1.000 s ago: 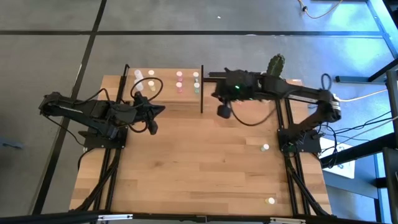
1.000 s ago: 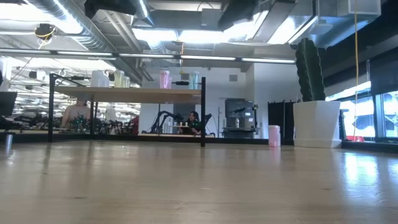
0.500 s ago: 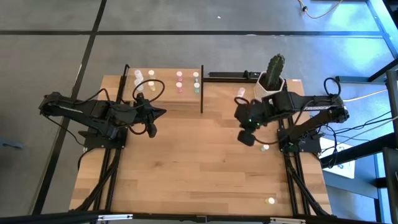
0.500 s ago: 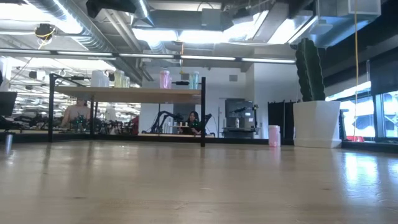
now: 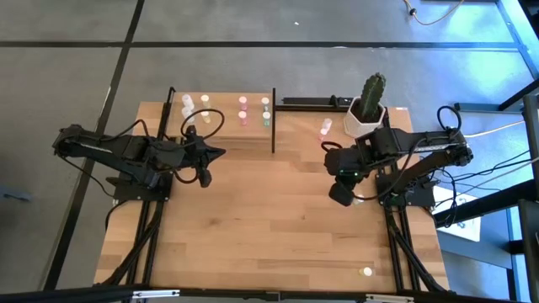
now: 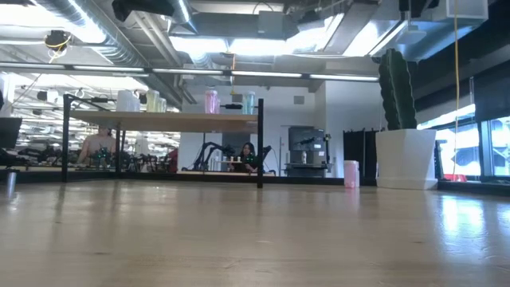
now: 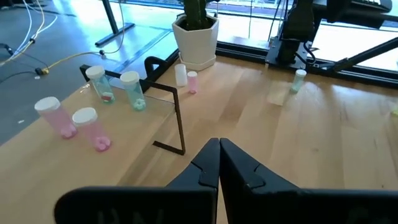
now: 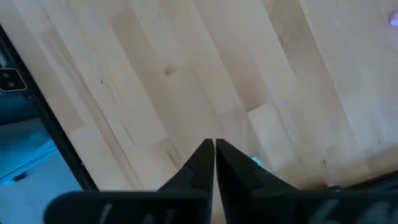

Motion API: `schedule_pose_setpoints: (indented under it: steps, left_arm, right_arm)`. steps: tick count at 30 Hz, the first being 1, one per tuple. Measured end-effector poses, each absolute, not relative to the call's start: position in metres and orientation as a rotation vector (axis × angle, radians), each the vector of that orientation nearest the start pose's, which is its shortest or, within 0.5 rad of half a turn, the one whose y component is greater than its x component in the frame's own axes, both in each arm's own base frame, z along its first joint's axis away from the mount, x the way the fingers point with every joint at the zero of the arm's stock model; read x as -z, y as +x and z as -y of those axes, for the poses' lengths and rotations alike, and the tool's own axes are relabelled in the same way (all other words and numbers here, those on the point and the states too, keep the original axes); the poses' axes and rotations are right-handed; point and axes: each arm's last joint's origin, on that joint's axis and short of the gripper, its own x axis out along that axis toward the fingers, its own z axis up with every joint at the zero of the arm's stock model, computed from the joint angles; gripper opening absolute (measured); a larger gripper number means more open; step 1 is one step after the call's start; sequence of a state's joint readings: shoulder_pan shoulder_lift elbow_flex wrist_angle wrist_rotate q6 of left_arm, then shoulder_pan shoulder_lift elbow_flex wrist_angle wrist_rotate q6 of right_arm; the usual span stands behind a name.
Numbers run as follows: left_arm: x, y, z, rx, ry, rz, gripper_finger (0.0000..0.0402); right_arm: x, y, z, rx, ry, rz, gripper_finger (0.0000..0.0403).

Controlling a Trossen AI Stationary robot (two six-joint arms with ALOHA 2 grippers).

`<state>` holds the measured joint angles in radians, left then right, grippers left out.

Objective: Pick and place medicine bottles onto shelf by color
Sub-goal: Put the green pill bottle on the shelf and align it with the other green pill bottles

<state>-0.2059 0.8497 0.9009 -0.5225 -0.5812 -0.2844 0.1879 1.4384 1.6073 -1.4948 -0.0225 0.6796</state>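
The shelf (image 5: 221, 126) stands at the table's far left. On it stand medicine bottles: white (image 5: 187, 101), pale yellow (image 5: 205, 101), pink (image 5: 242, 103) and pale green (image 5: 265, 103). A white and a pink bottle (image 5: 324, 127) stand on the table beside the cactus pot. Another bottle (image 5: 366, 272) stands near the front edge. My left gripper (image 7: 218, 147) hovers shut in front of the shelf, holding nothing. My right gripper (image 8: 214, 149) is shut and points down over the table's right side. A pale green bit (image 8: 255, 160) shows just beside its fingertips.
A white pot with a green cactus (image 5: 368, 109) stands at the far right. In the left wrist view a pale green bottle (image 7: 300, 79) stands on the table near the right arm's base. Bare wood fills the table's middle and near half (image 5: 261, 236).
My right gripper has swung from beside the shelf's right post toward the table's right and near side. It has tipped from a slant to pointing down. The bottles have not moved.
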Motion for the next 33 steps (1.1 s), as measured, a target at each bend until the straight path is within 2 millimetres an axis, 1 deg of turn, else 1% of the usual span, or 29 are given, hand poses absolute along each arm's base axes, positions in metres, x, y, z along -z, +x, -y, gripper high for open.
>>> schedule_pose_setpoints:
  steps: [3, 6, 11, 16, 20, 24, 27, 29, 33]
  left_arm:
    - [-0.332, 0.169, 0.019, -0.426, -0.095, -0.381, 0.0000]
    - [-0.332, 0.169, 0.019, -0.426, -0.094, -0.381, 0.0000]
    - [-0.332, 0.169, 0.019, -0.411, -0.097, -0.385, 0.0000]
    - [-0.332, 0.169, 0.020, -0.404, -0.099, -0.387, 0.0000]
    - [-0.332, 0.169, 0.020, -0.403, -0.095, -0.388, 0.0000]
    - [-0.332, 0.169, 0.020, -0.403, -0.094, -0.388, 0.0000]
    - [-0.332, 0.169, 0.020, -0.403, -0.094, -0.388, 0.0000]
    - [-0.332, 0.169, 0.020, -0.403, -0.094, -0.388, 0.0000]
    - [-0.332, 0.169, 0.020, -0.403, -0.094, -0.388, 0.0000]
  right_arm:
    - [-0.372, 0.235, -0.046, 0.270, 0.466, -1.325, 0.0025]
    - [-0.371, 0.234, -0.045, 0.277, 0.461, -1.345, 0.0041]
    - [-0.370, 0.230, -0.044, 0.294, 0.452, -1.382, 0.0088]
    - [-0.370, 0.230, -0.044, 0.290, 0.447, -1.382, 0.0139]
    - [-0.370, 0.229, -0.044, 0.263, 0.406, -1.398, 0.0166]
    - [-0.366, 0.227, -0.045, 0.250, 0.381, -1.416, 0.0172]
    - [-0.363, 0.221, -0.046, 0.247, 0.358, -1.419, 0.0172]
    - [-0.360, 0.212, -0.046, 0.264, 0.372, -1.421, 0.0172]
    - [-0.353, 0.188, -0.043, 0.356, 0.478, -1.423, 0.0172]
